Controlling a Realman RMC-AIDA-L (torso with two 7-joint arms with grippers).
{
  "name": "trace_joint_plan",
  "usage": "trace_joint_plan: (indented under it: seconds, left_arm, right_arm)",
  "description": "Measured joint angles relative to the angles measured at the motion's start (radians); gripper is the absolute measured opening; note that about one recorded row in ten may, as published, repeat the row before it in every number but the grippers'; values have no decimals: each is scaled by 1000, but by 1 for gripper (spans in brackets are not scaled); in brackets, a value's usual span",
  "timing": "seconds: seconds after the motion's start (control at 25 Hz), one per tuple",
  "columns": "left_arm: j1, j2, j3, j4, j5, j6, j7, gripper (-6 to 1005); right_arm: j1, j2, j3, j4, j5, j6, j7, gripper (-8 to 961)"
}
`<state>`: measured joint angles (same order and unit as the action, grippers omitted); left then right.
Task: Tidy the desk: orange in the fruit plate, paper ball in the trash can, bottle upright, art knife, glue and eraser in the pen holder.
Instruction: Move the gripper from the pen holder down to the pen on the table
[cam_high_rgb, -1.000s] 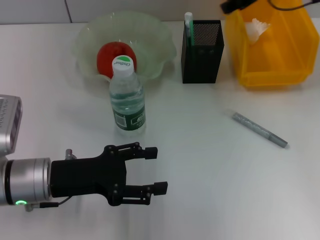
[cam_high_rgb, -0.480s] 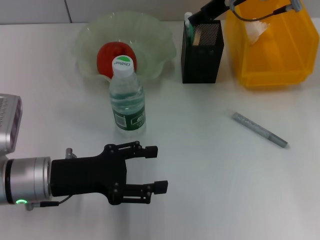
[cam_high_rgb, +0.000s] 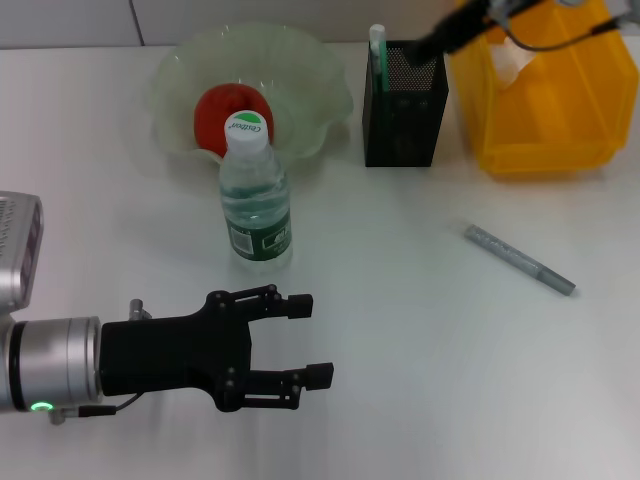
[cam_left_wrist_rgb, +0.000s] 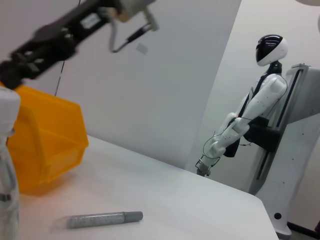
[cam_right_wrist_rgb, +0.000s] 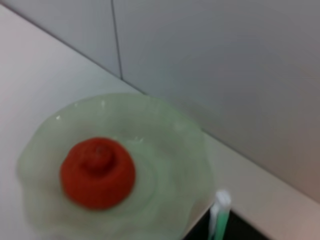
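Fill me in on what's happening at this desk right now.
The robot is tidying. The orange lies in the fruit plate, the bottle stands upright, and the paper ball is in the yellow bin. The right gripper hangs over the pen holder. The left gripper hovers open. The art knife lies on the table.

white desk (cam_high_rgb: 400, 340) | carries: green fruit plate (cam_high_rgb: 180, 70), upright water bottle (cam_high_rgb: 255, 200), black mesh pen holder (cam_high_rgb: 405, 110), yellow bin (cam_high_rgb: 550, 110), grey art knife (cam_high_rgb: 518, 259)
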<state>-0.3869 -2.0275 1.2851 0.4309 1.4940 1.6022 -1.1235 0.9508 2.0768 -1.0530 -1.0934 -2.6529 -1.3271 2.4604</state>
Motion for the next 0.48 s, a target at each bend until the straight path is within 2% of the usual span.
trace_joint_plan:
  seconds: [0.12,0.24,0.32,0.48]
  left_arm:
    - [1,1,-1,0,0,3,0,844]
    - [2,2,-1,0,0,4,0,844]
    - [2,2,-1,0,0,4,0,844]
    - [0,1,2,5,0,5,-2,844]
  right_arm:
    - [-53,1,-4,-124,0,-160,-19,642]
    - [-104,2,-25,-167,1,-283,-46,641]
    - [-138,3,-58,-151,1,-326,-64,641]
    - [-190,1,-128,-90,-7,-306,-78,640]
